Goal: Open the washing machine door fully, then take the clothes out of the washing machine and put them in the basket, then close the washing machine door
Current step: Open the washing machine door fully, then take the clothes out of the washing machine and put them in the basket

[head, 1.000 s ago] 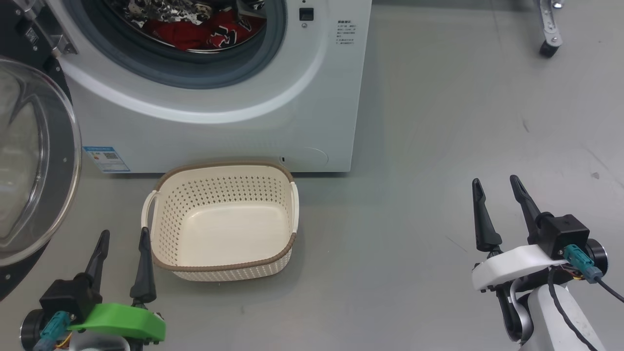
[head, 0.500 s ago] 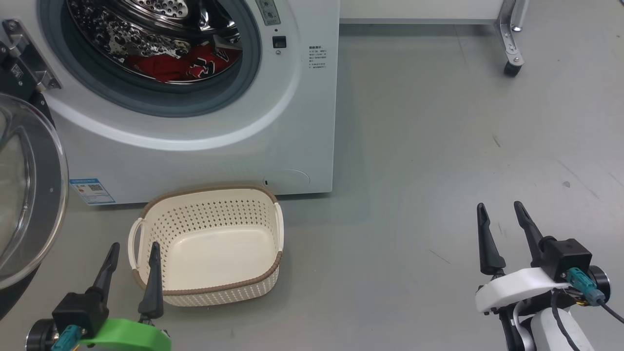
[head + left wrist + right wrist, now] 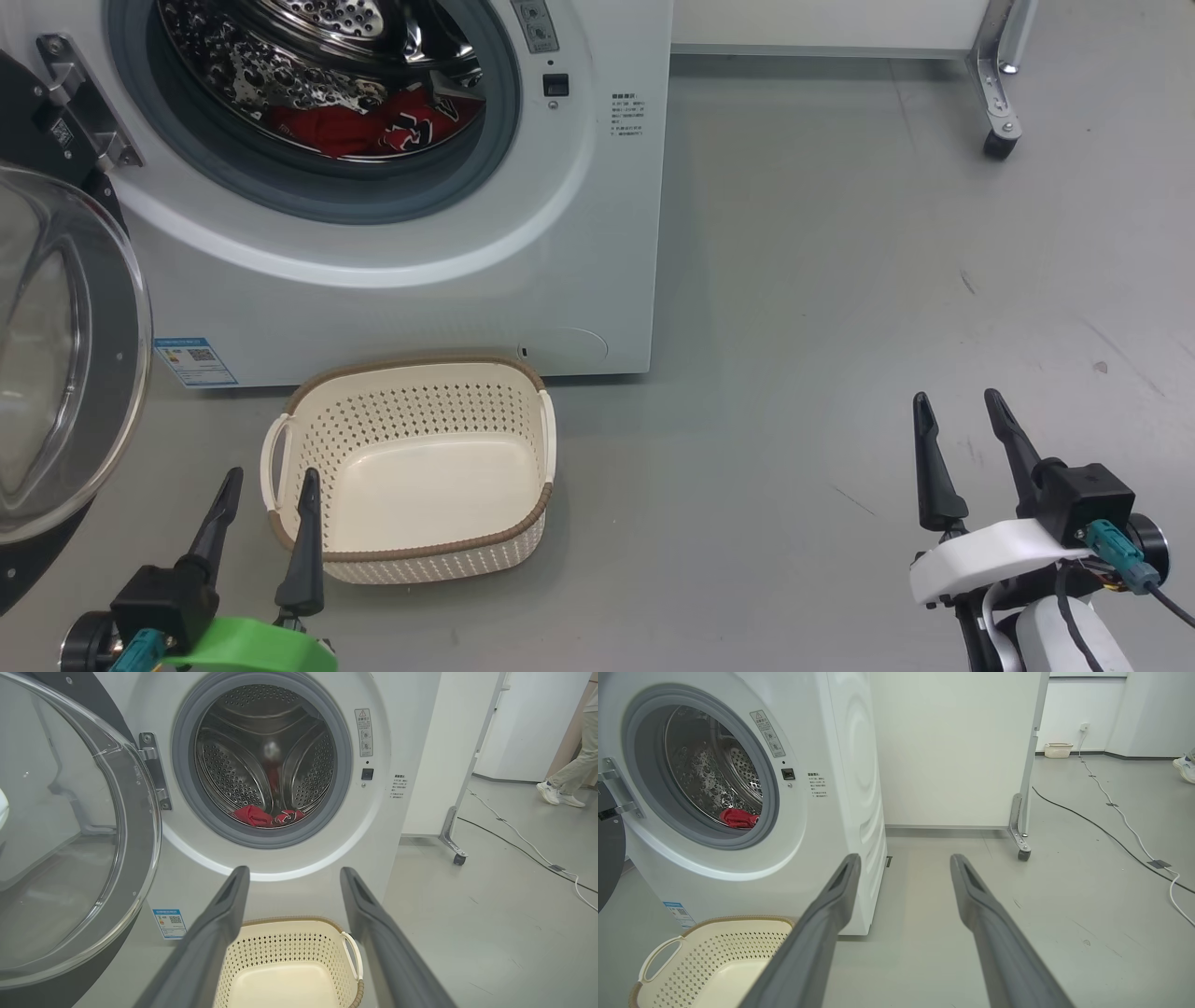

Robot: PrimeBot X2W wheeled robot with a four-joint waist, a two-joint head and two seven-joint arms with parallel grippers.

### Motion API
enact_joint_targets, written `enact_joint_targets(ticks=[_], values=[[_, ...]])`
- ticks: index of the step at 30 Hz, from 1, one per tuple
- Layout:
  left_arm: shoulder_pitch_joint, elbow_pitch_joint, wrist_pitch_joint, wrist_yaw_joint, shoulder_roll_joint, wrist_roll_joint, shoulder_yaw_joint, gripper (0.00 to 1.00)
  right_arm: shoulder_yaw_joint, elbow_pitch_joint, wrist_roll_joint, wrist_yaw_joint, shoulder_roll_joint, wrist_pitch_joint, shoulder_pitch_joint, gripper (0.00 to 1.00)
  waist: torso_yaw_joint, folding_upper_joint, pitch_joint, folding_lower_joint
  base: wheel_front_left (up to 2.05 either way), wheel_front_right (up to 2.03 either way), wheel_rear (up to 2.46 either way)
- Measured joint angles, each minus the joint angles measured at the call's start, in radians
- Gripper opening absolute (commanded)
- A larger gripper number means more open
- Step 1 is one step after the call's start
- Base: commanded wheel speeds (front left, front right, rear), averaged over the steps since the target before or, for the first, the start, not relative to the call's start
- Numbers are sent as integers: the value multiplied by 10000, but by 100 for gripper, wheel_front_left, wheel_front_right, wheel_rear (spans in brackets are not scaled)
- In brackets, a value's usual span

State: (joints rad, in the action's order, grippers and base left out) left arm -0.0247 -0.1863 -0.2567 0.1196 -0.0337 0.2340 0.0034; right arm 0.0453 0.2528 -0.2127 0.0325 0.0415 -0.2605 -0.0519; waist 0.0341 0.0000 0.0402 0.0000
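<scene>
Though empty, basket [image 3: 431, 558] mouth up, long axis along washing machine [image 3: 392, 308] front.

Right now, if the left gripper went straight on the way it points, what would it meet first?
Probably the washing machine, on its white front below the drum opening; in the left wrist view the line passes above the basket, though depth is unclear.

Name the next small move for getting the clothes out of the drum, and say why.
Probably lift the left gripper toward the drum opening. The washing machine door already stands wide open, the red clothes lie at the drum's bottom, the basket is empty, and that gripper is open and low beside it.
</scene>
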Motion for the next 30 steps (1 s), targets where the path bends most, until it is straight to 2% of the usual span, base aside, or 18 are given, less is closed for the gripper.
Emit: enact_joint_targets(ticks=[18,30], values=[[-12,109,0,-15,0,25,-29,100,155,-176,-159,-46,-2,0,1,100,54,0,59,0,3,-3,0],[-12,153,0,-132,0,207,-29,100,167,-186,-173,-77,-6,0,3,100,131,0,183,0,44,-44,0]])
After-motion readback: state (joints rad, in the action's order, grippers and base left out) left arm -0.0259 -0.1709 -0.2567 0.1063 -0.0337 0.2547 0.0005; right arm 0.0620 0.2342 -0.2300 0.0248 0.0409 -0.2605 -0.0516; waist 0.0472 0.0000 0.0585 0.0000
